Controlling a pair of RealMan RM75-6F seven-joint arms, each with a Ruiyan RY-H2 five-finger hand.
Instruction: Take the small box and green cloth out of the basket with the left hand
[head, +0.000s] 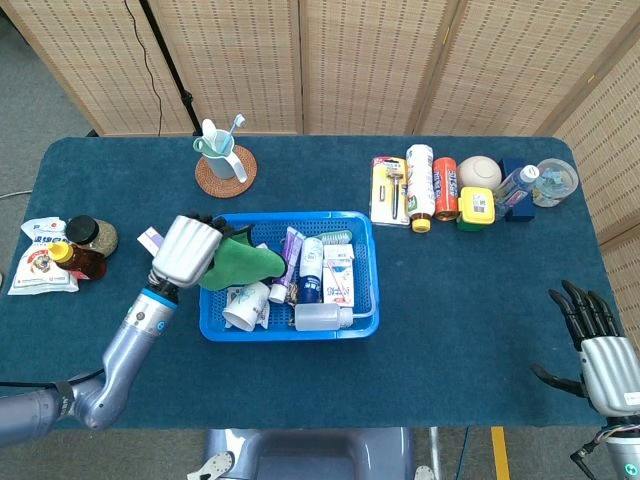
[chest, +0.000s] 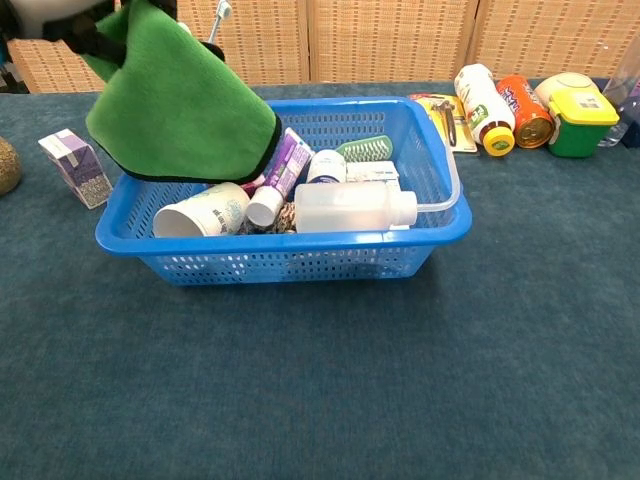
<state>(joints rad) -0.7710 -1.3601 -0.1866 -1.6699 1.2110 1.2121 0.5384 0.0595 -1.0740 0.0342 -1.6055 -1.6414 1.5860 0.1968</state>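
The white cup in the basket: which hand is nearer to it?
Left. The left hand is raised over the basket's left edge, holding the green cloth just above the cup. The right hand is far away at the table's right end.

A staged test room, a lab mock-up of a home. The bench (head: 450, 290) is covered in dark blue carpet-like cloth, and woven screens (head: 370, 65) close it off behind, far beyond the left hand (head: 185, 250). Just right of that hand stands a blue basket (head: 365, 320) of toiletries. Beyond it a toothbrush mug (head: 222, 158) sits on a coaster. Well to its right lies a row of bottles and cans (head: 432, 187); to its left, snacks and a jar (head: 88, 233).
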